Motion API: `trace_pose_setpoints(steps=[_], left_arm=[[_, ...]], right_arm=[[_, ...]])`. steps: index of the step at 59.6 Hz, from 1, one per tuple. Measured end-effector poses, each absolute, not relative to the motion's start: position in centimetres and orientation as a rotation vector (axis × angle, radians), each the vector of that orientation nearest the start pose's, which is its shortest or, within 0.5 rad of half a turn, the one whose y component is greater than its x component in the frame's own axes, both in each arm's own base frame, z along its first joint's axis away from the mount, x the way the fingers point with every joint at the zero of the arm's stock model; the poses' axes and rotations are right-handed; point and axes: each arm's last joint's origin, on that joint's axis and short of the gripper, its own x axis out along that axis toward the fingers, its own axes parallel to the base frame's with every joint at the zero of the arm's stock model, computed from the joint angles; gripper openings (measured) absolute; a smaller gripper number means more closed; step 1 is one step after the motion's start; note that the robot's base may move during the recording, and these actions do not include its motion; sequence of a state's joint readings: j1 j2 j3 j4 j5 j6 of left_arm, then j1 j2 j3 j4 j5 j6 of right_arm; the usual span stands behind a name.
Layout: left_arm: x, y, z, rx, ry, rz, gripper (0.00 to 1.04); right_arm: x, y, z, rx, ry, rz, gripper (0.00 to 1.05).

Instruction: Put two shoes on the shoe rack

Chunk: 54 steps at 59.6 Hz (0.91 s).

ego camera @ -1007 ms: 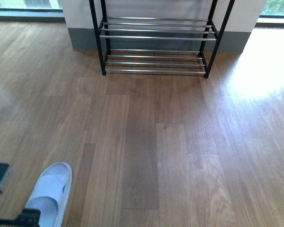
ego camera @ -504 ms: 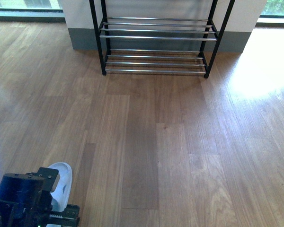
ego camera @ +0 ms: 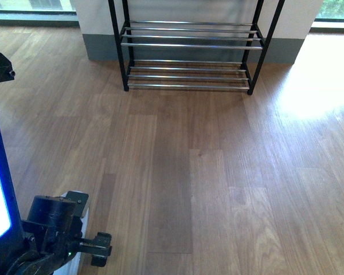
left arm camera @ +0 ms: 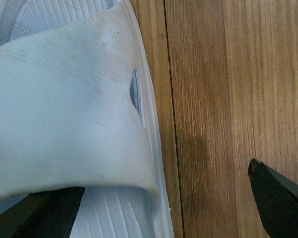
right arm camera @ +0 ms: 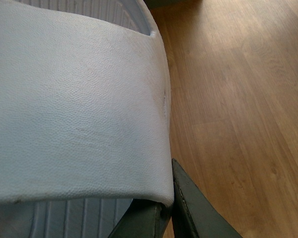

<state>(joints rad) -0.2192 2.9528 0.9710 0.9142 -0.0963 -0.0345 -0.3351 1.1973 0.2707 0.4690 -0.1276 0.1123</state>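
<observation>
Your left gripper (left arm camera: 159, 188) had dropped over the slide (left arm camera: 64, 114), well short of the shoe rack (ego camera: 189, 44), spread wide, gripping nothing.

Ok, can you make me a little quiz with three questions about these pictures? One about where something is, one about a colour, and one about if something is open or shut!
1. Where does the shoe rack stand?
A. Against the far wall
B. Right beside the robot's arm
C. On a table

2. What colour is the shoe in the left wrist view?
A. Red
B. Black
C. White

3. How is the left end effector?
A. Shut tight
B. Open
C. Out of view

Answers:
1 A, the front view shows it backed against the wall, across the wooden floor.
2 C, its strap and ribbed sole are white all over.
3 B, its two dark fingers are far apart, one at the shoe and one over bare floor.
</observation>
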Motion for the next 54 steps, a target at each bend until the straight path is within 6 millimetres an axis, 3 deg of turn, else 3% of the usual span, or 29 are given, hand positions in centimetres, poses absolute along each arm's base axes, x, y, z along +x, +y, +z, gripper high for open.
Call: trace_pose_setpoints(steps=[41,54], left_arm=[[26.9,-6.8,-18.0,0.113,1.029,-0.103,0.05],[26.6,-6.2,-17.5,0.085,1.025,-0.106,0.02]], right_arm=[[19.5,-6.4,14.7,0.215,0.435,-0.229,0.01],[19.5,-6.4,14.7,0.215,0.435,-0.229,0.01]])
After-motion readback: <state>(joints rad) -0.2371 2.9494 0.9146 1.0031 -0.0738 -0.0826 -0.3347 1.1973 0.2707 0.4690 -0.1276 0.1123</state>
